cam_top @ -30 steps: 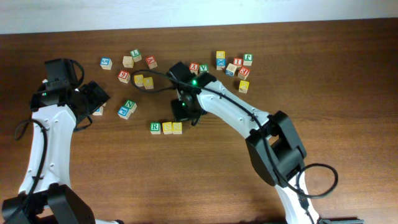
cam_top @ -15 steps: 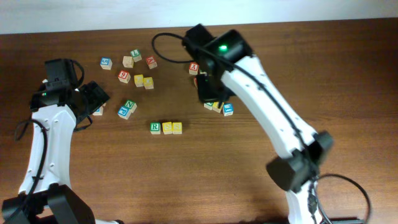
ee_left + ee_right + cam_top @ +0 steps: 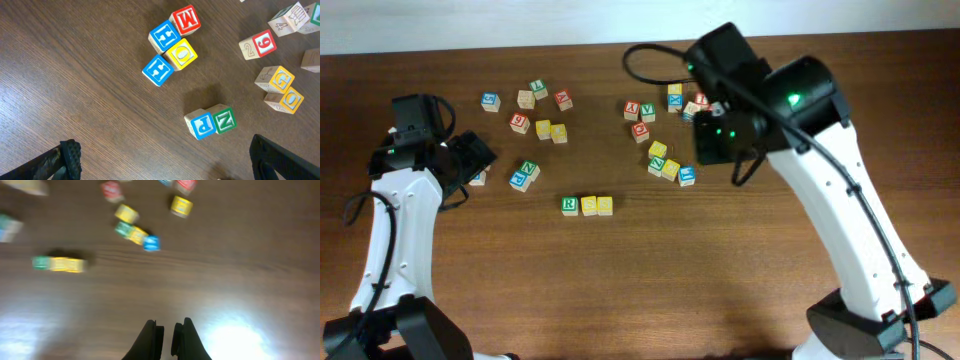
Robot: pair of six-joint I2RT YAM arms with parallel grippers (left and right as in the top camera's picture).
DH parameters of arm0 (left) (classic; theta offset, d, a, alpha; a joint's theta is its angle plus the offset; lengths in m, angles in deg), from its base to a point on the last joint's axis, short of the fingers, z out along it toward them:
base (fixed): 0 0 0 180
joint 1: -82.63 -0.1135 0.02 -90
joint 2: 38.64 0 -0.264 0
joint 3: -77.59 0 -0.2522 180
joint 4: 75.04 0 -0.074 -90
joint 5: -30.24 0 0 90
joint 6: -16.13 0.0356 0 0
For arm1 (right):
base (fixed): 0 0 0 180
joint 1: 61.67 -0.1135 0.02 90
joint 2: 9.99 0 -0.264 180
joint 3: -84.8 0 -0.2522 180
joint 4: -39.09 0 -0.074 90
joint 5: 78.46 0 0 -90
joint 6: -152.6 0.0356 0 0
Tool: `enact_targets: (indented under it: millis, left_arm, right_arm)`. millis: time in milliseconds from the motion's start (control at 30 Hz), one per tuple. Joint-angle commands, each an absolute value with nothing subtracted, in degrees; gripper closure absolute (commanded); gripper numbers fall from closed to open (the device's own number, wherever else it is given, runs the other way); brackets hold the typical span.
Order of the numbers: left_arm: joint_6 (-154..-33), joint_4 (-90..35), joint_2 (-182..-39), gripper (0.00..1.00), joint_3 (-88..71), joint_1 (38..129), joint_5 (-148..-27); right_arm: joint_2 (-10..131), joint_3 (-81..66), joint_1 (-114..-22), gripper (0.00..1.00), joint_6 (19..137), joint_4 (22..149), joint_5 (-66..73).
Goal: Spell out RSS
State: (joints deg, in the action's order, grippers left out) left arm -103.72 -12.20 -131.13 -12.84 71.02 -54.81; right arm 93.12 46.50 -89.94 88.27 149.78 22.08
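Observation:
Three cubes stand touching in a row on the wooden table: a green R cube point(image 3: 570, 205), then a yellow cube point(image 3: 588, 206) and a second yellow cube point(image 3: 605, 205). The blurred right wrist view shows the same green cube point(image 3: 40, 262) and yellow cubes point(image 3: 59, 264) point(image 3: 75, 265). My right gripper point(image 3: 717, 145) point(image 3: 167, 330) is high above the table, well right of the row, with its fingers almost together and empty. My left gripper point(image 3: 475, 160) point(image 3: 165, 170) is wide open and empty, left of the row.
Loose cubes lie scattered behind the row: a group at the back left point(image 3: 542, 128), a blue and green pair point(image 3: 524, 176) point(image 3: 210, 122) near my left gripper, a group point(image 3: 670, 168) under my right arm, and more at the back right point(image 3: 675, 97).
My right arm has lifted away from the right end of the row and swung up and to the right. The row stays put. The left arm has not moved.

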Motion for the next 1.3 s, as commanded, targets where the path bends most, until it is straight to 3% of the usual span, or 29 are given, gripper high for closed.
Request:
enact_targets:
  millis: [0,133,200,233,267,400,500,533,633,700,733,767,800,867,1033,1267]
  left_arm:
    - [-104.3,-12.1,-130.0,0.01,-11.9,70.7,-54.5]
    - [-104.4,-15.2,-130.0,0.01,-11.9,70.7,-54.4]
    - [-104.3,-17.7,-130.0,0.01,-11.9,70.7,-54.4]
    - [-104.3,-17.5,-130.0,0.01,-11.9,70.7,-54.4]
    - [-104.3,-17.5,-130.0,0.01,-11.9,70.7,-54.4]
    - [-104.7,-17.2,-130.0,0.01,-11.9,70.8,-63.9]
    - [-104.6,-14.0,-130.0,0.01,-11.9,70.8,-72.5]
    - [-103.5,-13.1,-130.0,0.01,-11.9,70.9,-73.4]
    - [-96.9,-12.0,-130.0,0.01,-13.6,72.6,-74.0]
    - [-94.0,-11.9,-130.1,0.16,-15.5,74.5,-73.9]
    - [-93.5,-11.9,-130.1,0.34,-16.5,75.5,-73.9]
    - [-93.5,-11.9,-130.3,0.45,-17.4,76.4,-73.5]
    - [-93.5,-12.1,-130.6,0.71,-18.9,77.8,-71.4]
    - [-93.5,-13.1,-131.0,1.0,-20.3,78.9,-67.5]
    - [-93.5,-15.9,-133.1,1.0,-23.4,80.4,-67.0]
    - [-90.4,-18.0,-140.6,1.0,-23.4,83.7,-67.0]
  right_arm:
    - [91.4,42.1,-83.8,0.96,85.6,150.2,24.5]
    - [91.4,37.5,-77.9,0.95,85.3,150.2,24.2]
    - [91.4,36.8,-76.3,0.75,85.3,149.8,22.5]
    - [91.4,36.8,-75.7,0.57,85.4,148.9,22.2]
    - [91.4,36.8,-75.5,0.54,85.4,148.0,21.6]
    - [92.0,36.7,-75.5,0.6,85.3,145.2,16.6]
    - [92.9,35.0,-75.6,0.76,85.4,142.3,16.4]
    - [93.3,33.6,-75.7,0.86,85.4,141.2,15.7]
    - [94.3,28.1,-76.4,0.9,85.3,137.3,12.4]
    - [95.0,23.5,-77.1,0.86,85.3,133.1,9.7]
    - [95.2,21.8,-77.5,0.8,85.3,131.3,8.2]
    - [95.3,19.7,-78.1,0.78,85.3,129.0,6.7]
    - [95.4,16.4,-79.2,0.77,85.4,125.5,5.2]
    - [95.4,14.1,-80.3,0.78,85.4,123.1,5.0]
    - [95.4,8.1,-84.3,0.96,85.5,116.3,4.2]
    - [95.4,-2.1,-88.7,0.96,89.2,103.7,2.9]
